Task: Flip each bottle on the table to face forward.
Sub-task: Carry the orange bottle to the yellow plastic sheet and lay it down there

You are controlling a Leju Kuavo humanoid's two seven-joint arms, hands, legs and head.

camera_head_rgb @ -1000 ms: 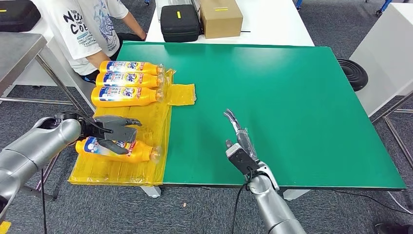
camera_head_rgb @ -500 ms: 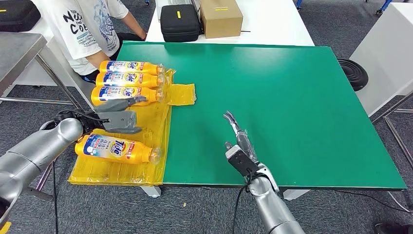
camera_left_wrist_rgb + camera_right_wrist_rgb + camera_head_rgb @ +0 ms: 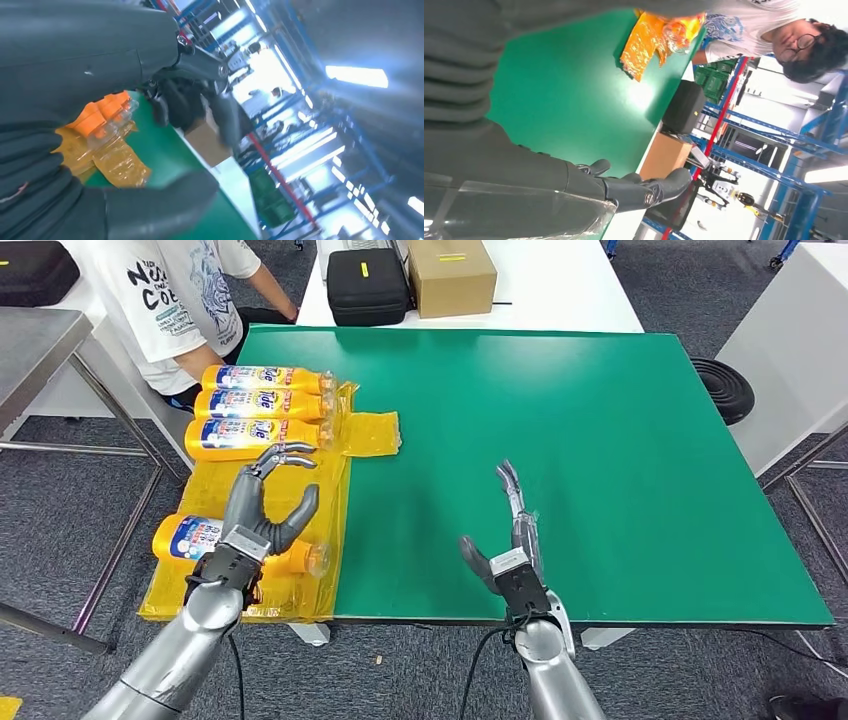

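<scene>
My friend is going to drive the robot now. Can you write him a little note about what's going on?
Left hand: open, fingers spread, raised over the near bottle, holding nothing.
Right hand: open, upright over the green table, holding nothing.
Bottles: all four lie on the yellow sheet at the table's left edge, three far bottles in a row, one alone nearer the robot.
Done: all four seem to show their printed labels upward.
Left: check the near bottle's label, partly hidden by the hand. A person sits close to the far row.

Left hand (image 3: pixel 262 508) and right hand (image 3: pixel 513 540) raised, fingers spread.
</scene>
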